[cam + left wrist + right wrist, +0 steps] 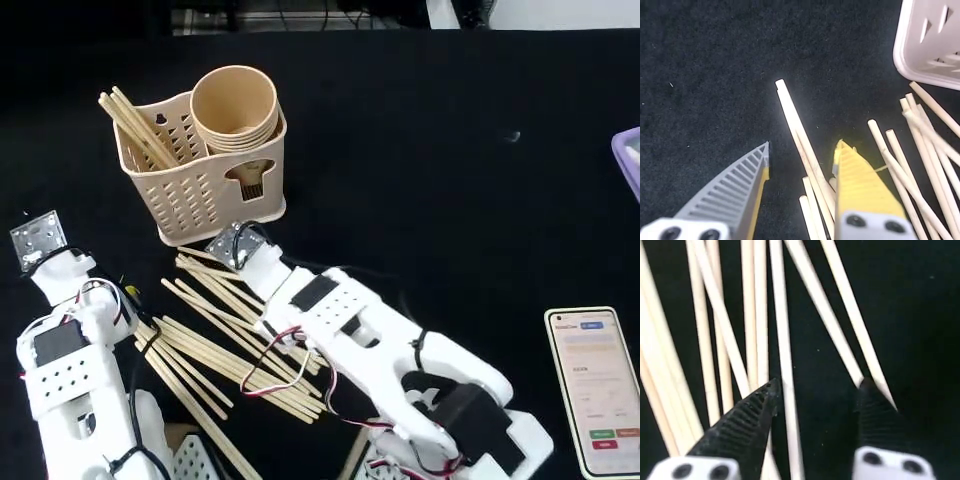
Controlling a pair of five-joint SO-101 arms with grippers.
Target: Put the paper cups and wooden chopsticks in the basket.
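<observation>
High view: one beige perforated plastic basket [205, 190] on the black table [450, 200] holds a nested stack of tan paper cups [235, 100], number unclear, and about four wooden chopsticks [138, 128]. Loose chopsticks [225, 345] lie just beside it, too overlapped to count.

Wrist views: left gripper [803, 145] and right gripper [820, 385] both spread wide astride loose sticks, gripping nothing.

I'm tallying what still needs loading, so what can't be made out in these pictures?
Paper cups, high view: nested, so their number is hidden.
Loose chopsticks, high view: an arm covers part of the pile.
Basket, left wrist view: cut off by the edge, contents unseen.
Purple object, high view: cut off at the edge, unidentifiable.
</observation>
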